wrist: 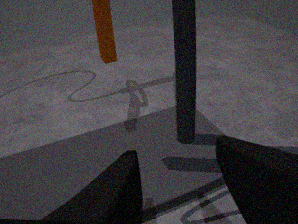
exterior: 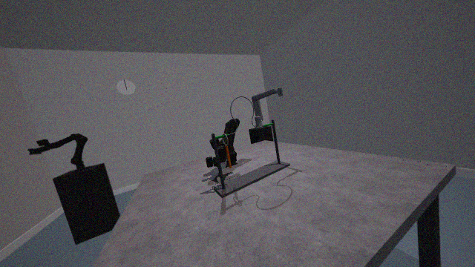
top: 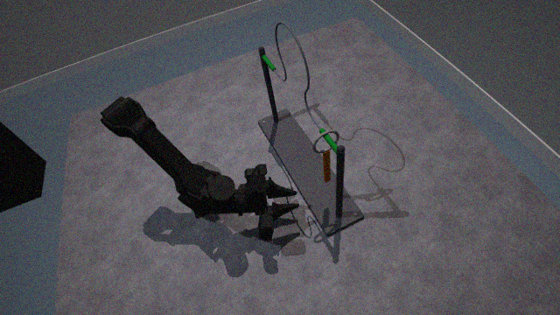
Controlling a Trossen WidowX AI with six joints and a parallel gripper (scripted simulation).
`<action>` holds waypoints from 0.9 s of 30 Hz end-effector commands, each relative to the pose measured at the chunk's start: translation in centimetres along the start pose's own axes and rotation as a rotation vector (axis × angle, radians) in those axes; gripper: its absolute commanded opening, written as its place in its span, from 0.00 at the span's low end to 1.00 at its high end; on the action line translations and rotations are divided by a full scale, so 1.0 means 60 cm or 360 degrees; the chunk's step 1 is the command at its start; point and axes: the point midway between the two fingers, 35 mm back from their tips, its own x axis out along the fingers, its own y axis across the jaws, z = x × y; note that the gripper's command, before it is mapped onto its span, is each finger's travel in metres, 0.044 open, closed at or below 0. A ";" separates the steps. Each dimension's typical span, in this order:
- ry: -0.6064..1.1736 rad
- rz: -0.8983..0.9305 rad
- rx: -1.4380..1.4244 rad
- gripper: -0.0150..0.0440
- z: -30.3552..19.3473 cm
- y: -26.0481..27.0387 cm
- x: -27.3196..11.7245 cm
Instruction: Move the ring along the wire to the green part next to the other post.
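Note:
The ring (top: 314, 146) hangs around the green part (top: 330, 140) (exterior: 220, 137) next to the near post (top: 339, 188) (wrist: 185, 75). Its orange handle (top: 326, 166) (exterior: 228, 157) (wrist: 104, 32) points down. The grey wire (top: 308, 79) loops up and over to the other green part (top: 269, 63) (exterior: 267, 124) beside the far post (top: 269, 87) (exterior: 275, 144). My gripper (top: 297, 199) (wrist: 177, 154) is partly open and empty, low on the arm's side of the stand. The handle is ahead of and above the fingers, left of the near post in the wrist view. The fingers are hard to make out in the exterior view.
The flat base plate (top: 302, 162) (exterior: 252, 179) joins both posts. Shadows of the arm, wire and stand fall across the table (top: 437, 245) (exterior: 334, 208). A dark block (top: 19, 171) (exterior: 87, 208) stands off the table, with another arm (exterior: 79, 148) on it.

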 end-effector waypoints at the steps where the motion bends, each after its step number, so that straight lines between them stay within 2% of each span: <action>1: 0.0006 0.0020 0.0056 0.53 -0.010 0.005 -0.005; 27: -0.0296 0.0493 -0.0041 0.53 0.074 0.011 0.055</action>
